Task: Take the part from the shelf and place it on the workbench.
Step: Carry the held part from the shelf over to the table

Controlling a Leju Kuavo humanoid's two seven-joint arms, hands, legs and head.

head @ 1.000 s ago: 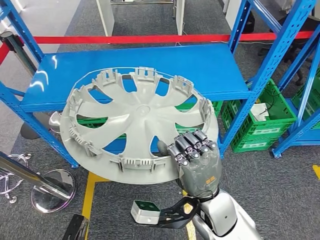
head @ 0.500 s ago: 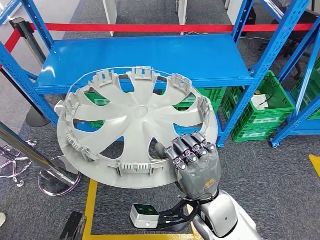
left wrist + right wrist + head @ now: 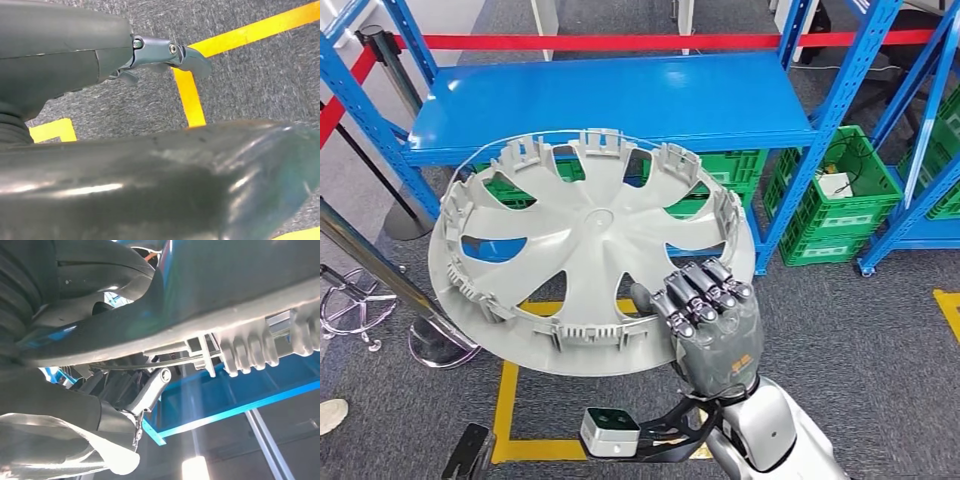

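The right hand [image 3: 712,330] grips the near rim of the grey wheel cover [image 3: 588,250], fingers curled over the edge, holding it roughly flat and clear of the blue shelf [image 3: 622,100], which stands just beyond it. Green crates [image 3: 841,215] sit under the shelving. The left hand [image 3: 166,52] hangs over grey carpet with yellow floor tape [image 3: 190,97]; whether its fingers are curled cannot be told.

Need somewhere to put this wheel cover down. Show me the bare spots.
The blue shelf top is bare between its uprights, behind the wheel cover held by the right hand. Grey carpet right of the hand, before the green crates, is open. Stanchion bases crowd the left floor.
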